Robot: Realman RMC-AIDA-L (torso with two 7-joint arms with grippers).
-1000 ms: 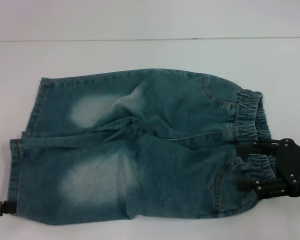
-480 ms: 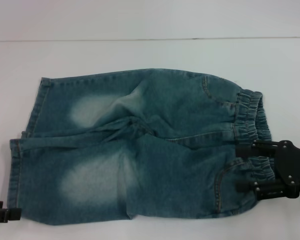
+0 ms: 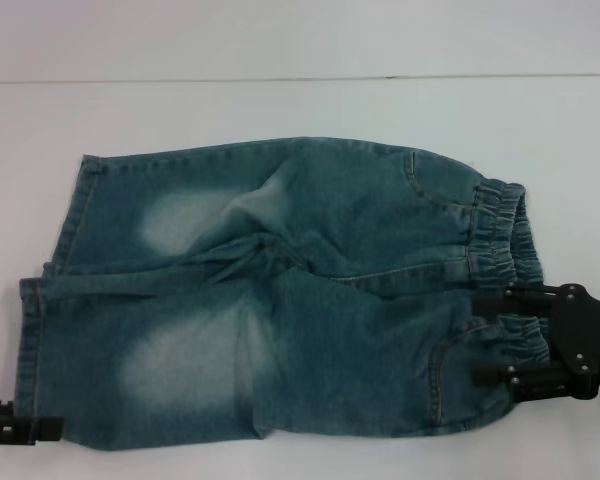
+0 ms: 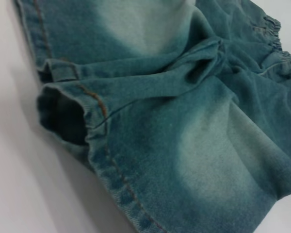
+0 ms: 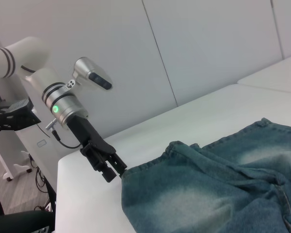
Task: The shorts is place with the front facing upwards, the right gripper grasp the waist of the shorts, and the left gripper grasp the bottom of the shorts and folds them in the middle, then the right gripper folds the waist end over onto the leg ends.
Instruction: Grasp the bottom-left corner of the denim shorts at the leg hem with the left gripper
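Blue denim shorts (image 3: 280,300) lie flat on the white table (image 3: 280,110), front up. The ruffled waist (image 3: 500,240) is at the right and the flat-hemmed leg ends (image 3: 32,340) are at the left. My right gripper (image 3: 490,335) stands open, its two black fingers hovering above the near part of the waist band. My left gripper (image 3: 40,430) is open at the near corner of the nearer leg end, its fingertips reaching the hem. The right wrist view shows this left gripper (image 5: 117,170) touching the hem corner. In the left wrist view the shorts fill most of the frame up close.
Bare white table surrounds the shorts, with its far edge (image 3: 280,79) behind them. A crease bunches at the crotch (image 3: 250,255). In the right wrist view the table's edge (image 5: 63,194) drops off beyond the left arm, with wall panels behind.
My left gripper has slid rightward onto the near leg hem corner. The right gripper has stayed open above the waist. The shorts have not moved.
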